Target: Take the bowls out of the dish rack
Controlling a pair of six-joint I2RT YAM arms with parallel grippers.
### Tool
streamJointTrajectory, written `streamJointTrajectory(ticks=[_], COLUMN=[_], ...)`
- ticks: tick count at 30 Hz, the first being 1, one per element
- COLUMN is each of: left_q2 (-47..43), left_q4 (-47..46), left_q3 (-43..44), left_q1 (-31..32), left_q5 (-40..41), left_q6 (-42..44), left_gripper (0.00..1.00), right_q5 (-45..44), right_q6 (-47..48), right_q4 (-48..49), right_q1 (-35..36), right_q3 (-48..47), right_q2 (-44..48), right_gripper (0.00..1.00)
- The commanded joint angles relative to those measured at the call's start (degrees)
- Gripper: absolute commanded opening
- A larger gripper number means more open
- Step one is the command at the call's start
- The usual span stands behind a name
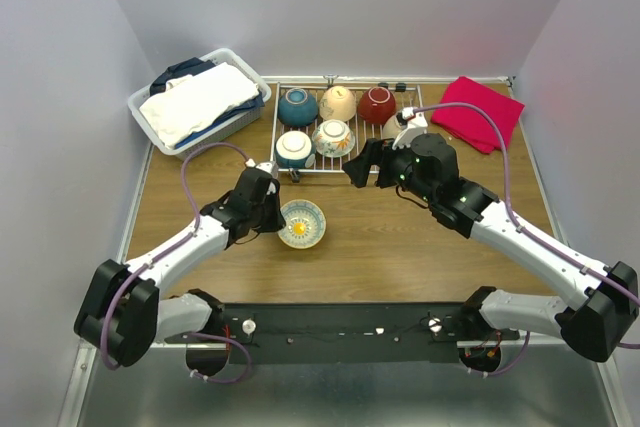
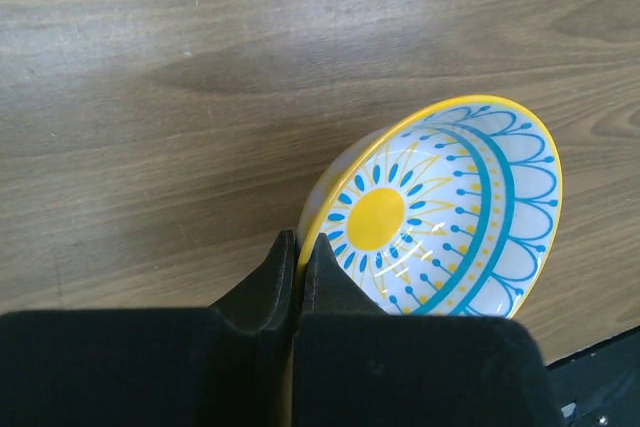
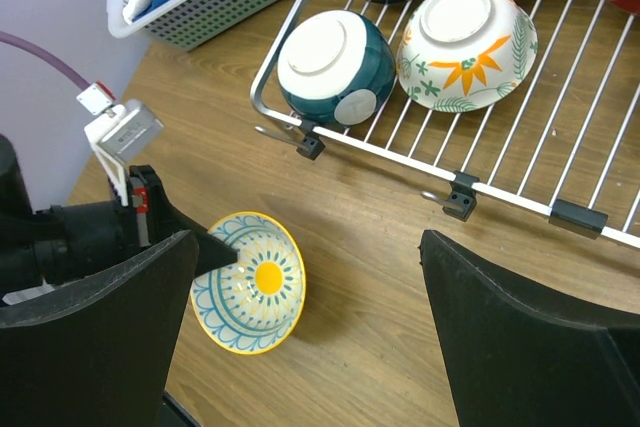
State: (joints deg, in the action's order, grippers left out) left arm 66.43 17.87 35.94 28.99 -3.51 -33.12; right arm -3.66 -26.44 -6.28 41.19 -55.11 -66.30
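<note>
Your left gripper is clamped on the rim of the yellow-edged bowl, which sits low at the wooden table just in front of the dish rack. Your right gripper hangs wide open and empty near the rack's front rail. Upside down in the rack are a teal bowl, a cream bowl, a dark red bowl, a white-footed teal bowl and a floral bowl.

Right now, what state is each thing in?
yellow bowl: out of rack, open side up, rim pinched
left gripper: shut on yellow bowl
right gripper: open, empty
dish rack: partly loaded
floral bowl: upside down in rack
front teal bowl: upside down in rack
</note>
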Motion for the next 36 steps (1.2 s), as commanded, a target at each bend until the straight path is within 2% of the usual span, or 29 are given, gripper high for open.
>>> streamJointTrajectory(ticks=[1, 9, 13, 15, 18, 21, 22, 23, 24, 26, 28, 29, 33, 36], left_q2=[2.7, 2.4, 0.2, -0.7, -2.4, -4.3, -4.9, -6.2, -6.8, -9.0, -10.4, -12.2, -16.8, -19.6], left_q4=[-0.3, -0.5, -1.7, -1.9, -1.6, -0.6, -0.1, 0.8, 1.4, 2.9, 3.8, 5.0, 7.5, 9.5], left_q3=[0.2, -1.9, -4.7, -6.3, -7.4, -6.8, -6.4, -6.0, -5.1, -4.2, -2.8, -2.5, -0.4, 0.8], left_q1=[0.1, 0.1, 0.1, 0.1, 0.1, 0.1, 0.1, 0.1, 0.1, 0.1, 0.1, 0.0, -0.1, -0.3], left_q5=[-0.4, -0.7, -1.5, -1.5, -1.3, -0.4, 0.0, 0.9, 1.5, 3.1, 4.9, 5.5, 9.5, 11.2], left_q6=[-1.7, -2.8, -4.7, -5.5, -6.2, -6.2, -5.9, -5.7, -5.5, -4.8, -4.3, -3.6, -1.3, 1.4], left_gripper=[0.0, 0.02, 0.2, 0.31, 0.42, 0.57, 0.6, 0.69, 0.71, 0.82, 0.89, 0.96, 0.99, 0.99], right_q5=[-1.3, -1.4, -1.4, -1.7, -1.8, -2.3, -1.9, -1.7, -1.6, -1.5, -1.9, -2.2, -3.4, -2.9], right_q6=[1.2, 1.6, 2.0, 2.2, 2.5, 3.2, 3.9, 5.2, 6.8, 8.0, 11.2, 12.3, 19.4, 25.0], right_q4=[-1.1, -1.3, -0.8, -0.7, -0.2, 0.6, 1.2, 3.3, 4.4, 5.7, 4.3, 1.1, -6.1, -4.4], right_q1=[0.1, 0.1, 0.1, 0.0, 0.1, 0.1, 0.1, 0.1, 0.1, 0.1, 0.1, 0.1, 0.1, 0.1], right_q3=[0.4, 1.1, 1.2, 1.1, 1.0, 1.1, 1.2, 1.8, 2.7, 2.8, 0.5, -0.9, -8.2, -9.2], right_q2=[0.6, -0.2, -0.8, -1.0, -1.8, -2.3, -2.5, -2.9, -3.0, -3.9, -6.0, -6.9, -12.0, -13.3], right_gripper=[1.0, 1.0, 1.0, 1.0, 1.0, 1.0, 1.0, 1.0, 1.0, 1.0, 1.0, 1.0, 1.0, 1.0])
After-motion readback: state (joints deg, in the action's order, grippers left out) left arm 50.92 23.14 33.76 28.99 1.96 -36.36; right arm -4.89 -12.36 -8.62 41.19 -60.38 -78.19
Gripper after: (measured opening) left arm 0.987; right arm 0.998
